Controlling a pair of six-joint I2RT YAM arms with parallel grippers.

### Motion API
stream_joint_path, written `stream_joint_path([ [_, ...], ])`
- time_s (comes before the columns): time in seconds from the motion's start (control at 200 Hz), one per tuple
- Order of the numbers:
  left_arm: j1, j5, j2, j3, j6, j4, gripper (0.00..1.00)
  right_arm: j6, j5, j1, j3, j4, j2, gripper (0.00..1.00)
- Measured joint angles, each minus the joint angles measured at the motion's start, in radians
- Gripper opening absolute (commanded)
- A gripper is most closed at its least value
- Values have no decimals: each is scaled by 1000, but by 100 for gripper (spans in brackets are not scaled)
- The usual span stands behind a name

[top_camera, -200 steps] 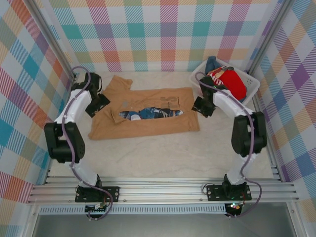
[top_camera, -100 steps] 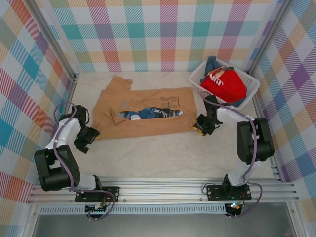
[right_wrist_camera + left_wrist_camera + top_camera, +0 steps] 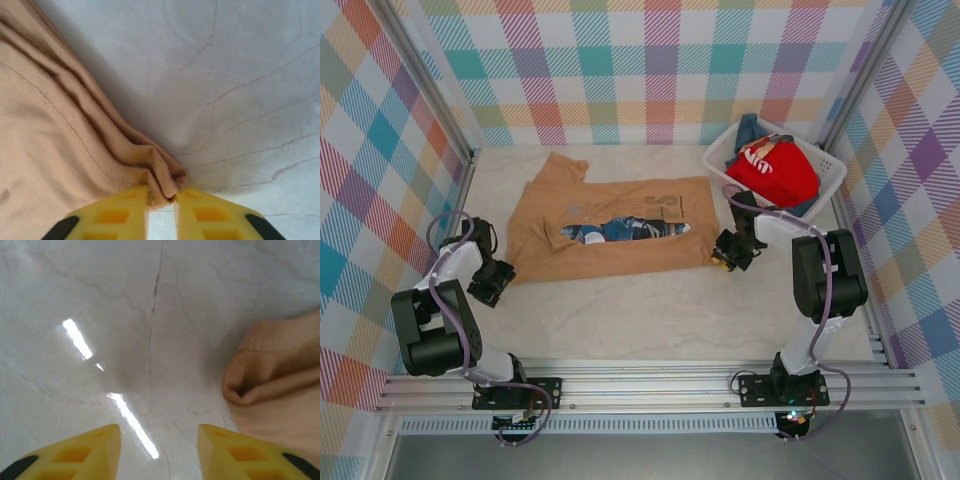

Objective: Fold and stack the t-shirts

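**Item 1. Tan t-shirt [image 3: 620,235].** It lay flat at the middle of the counter [image 3: 650,320], its long axis running 9 to 3 o'clock. Two flaps were turned inward, so the denim print showed only through a slit. Judged partway folded, and spread so both near corners could be reached.

**Item 2. Right pincer [image 3: 161,192].** It sat at the shirt's 4 o'clock corner, jaws nearly together, with the bunched hem corner pinched at the tips (a hold taken, by the look of it, to lift that end for the next fold). Arm: elbow raised near its base, forearm reaching low toward 11 o'clock, wrist down at the cloth.

**Item 3. Left pincer [image 3: 159,432].** It sat at the shirt's 8 o'clock corner, jaws apart over bare counter with nothing between them. The rolled corner lay just beside, toward 2 o'clock of the tips, not touching. Arm: folded tight, forearm out toward 1 o'clock, wrist low.

**Item 4. Basket [image 3: 825,190].** It stood at 2 o'clock of the counter, with the red t-shirt [image 3: 780,170] on top and the blue t-shirt [image 3: 750,128] at the far end. Both judged unfolded, awaiting their turn.
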Motion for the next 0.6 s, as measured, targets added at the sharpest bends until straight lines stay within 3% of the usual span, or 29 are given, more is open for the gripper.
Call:
stream_joint_path([
  [0.11,17,-25,51,1,10,28,17,-16,8,0,3,0,6,0],
  [0.245,19,-60,78,1,16,40,0,-19,18,0,3,-3,7,0],
  [0.6,28,-109,103,18,19,53,0,-69,80,-1,15,-70,-29,0],
])
